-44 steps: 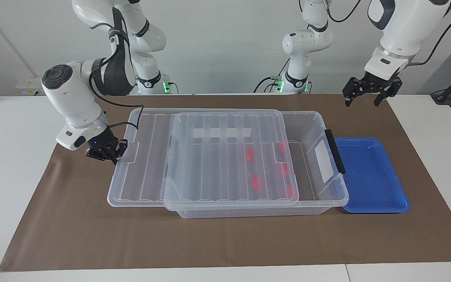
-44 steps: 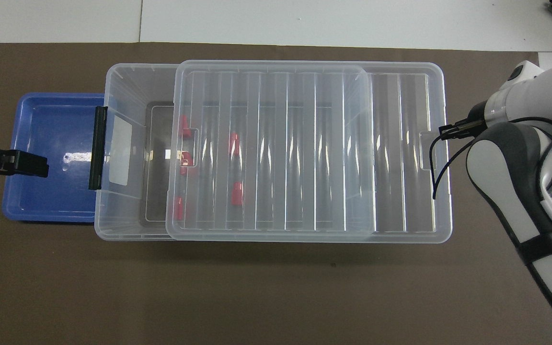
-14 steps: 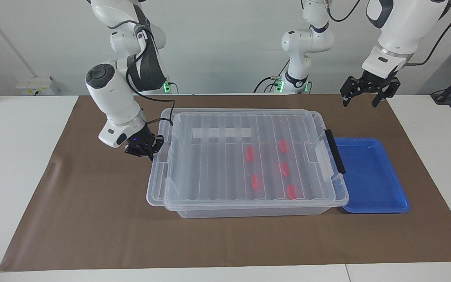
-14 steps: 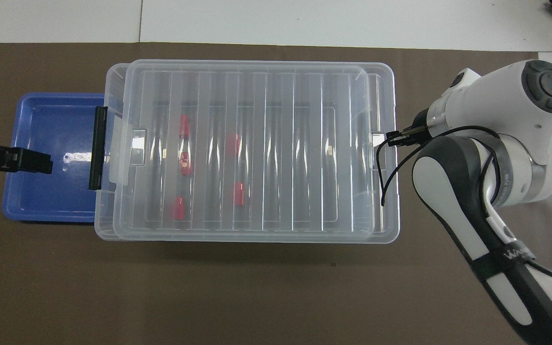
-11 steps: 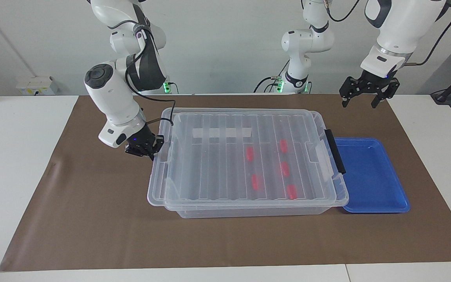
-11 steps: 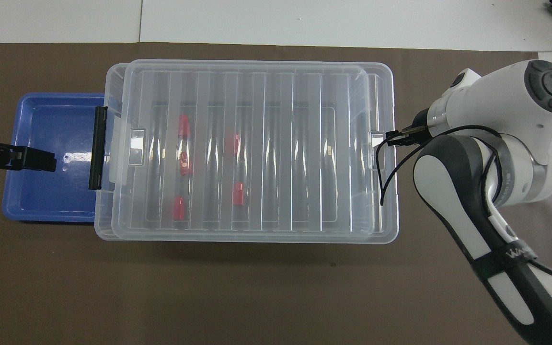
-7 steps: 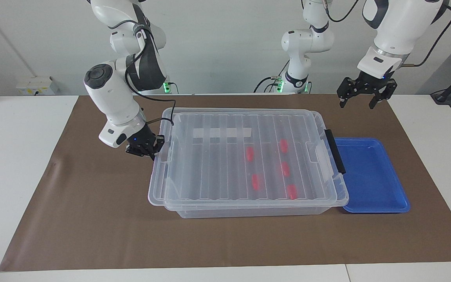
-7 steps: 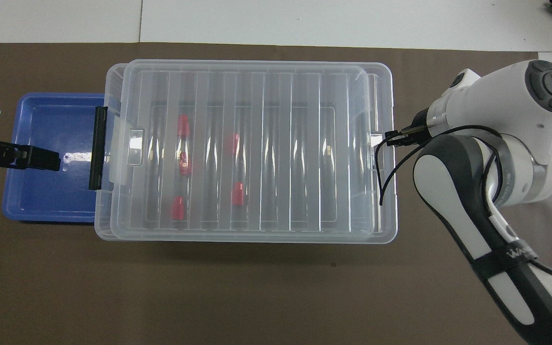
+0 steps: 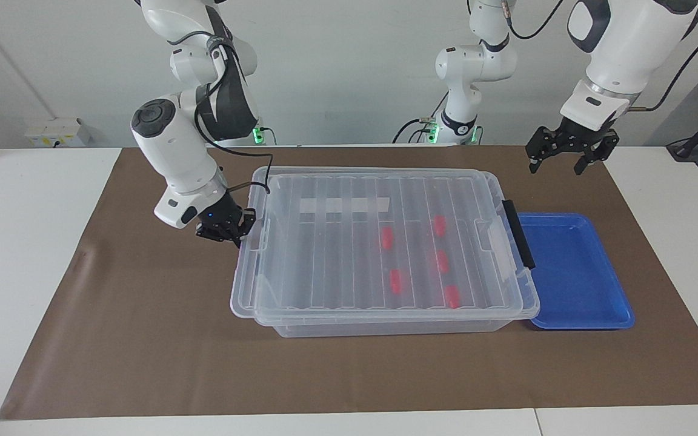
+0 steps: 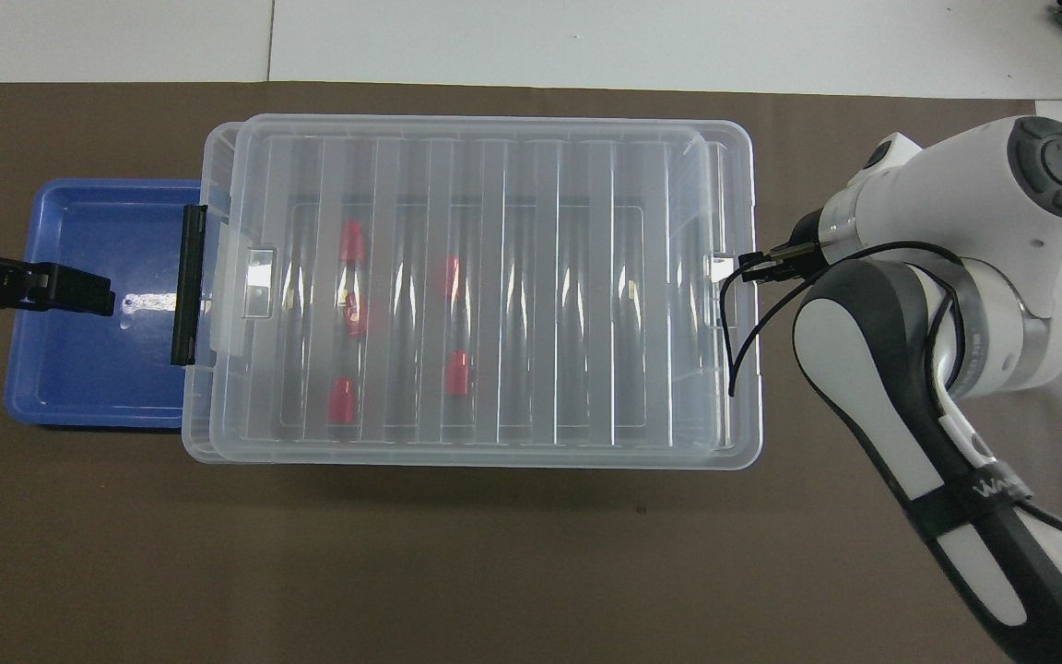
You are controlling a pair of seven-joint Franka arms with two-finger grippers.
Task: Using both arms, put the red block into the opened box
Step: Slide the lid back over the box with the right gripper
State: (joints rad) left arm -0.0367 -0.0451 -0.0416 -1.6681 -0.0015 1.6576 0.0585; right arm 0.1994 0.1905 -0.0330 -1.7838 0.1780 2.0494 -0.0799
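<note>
Facing view: clear lid (image 9: 379, 242) lies over the box (image 9: 385, 324) at frame centre, five red blocks inside.

The right gripper (image 9: 228, 233), left of centre, has its fingertips together, pinched on the lid's end tab. The left gripper (image 9: 564, 158), upper right, hangs with jaws apart above the brown mat (image 9: 143, 351), holding nothing. The red blocks (image 9: 387, 238) show through the ribbed lid, right of the box's middle. A blue tray (image 9: 579, 272) touches the box's black-handled end, right of centre.

Lid (image 9: 379, 242) slid shut over box (image 9: 385, 327) by right pincer (image 9: 237, 233).
</note>
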